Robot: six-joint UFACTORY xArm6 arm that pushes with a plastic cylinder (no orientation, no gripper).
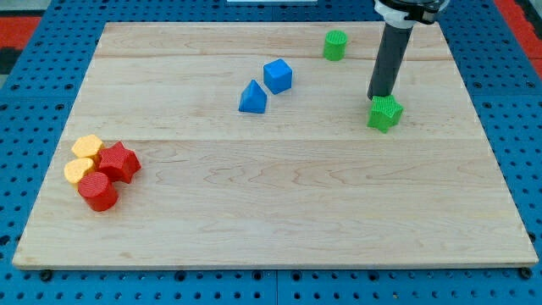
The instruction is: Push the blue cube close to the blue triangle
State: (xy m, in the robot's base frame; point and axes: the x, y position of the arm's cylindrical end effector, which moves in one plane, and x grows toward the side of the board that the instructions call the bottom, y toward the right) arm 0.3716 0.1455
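The blue cube (278, 75) sits on the wooden board just up and to the right of the blue triangle (251, 97), a small gap apart. My tip (378, 96) is far to the right of both, right behind the green star-shaped block (385, 113), touching or nearly touching its top edge. The rod rises from there to the view's top.
A green cylinder (335, 45) stands near the board's top edge. At the left, a cluster: two yellow blocks (86, 148) (80, 171), a red star (118, 161) and a red cylinder (99, 191). The board (279, 212) lies on a blue pegboard.
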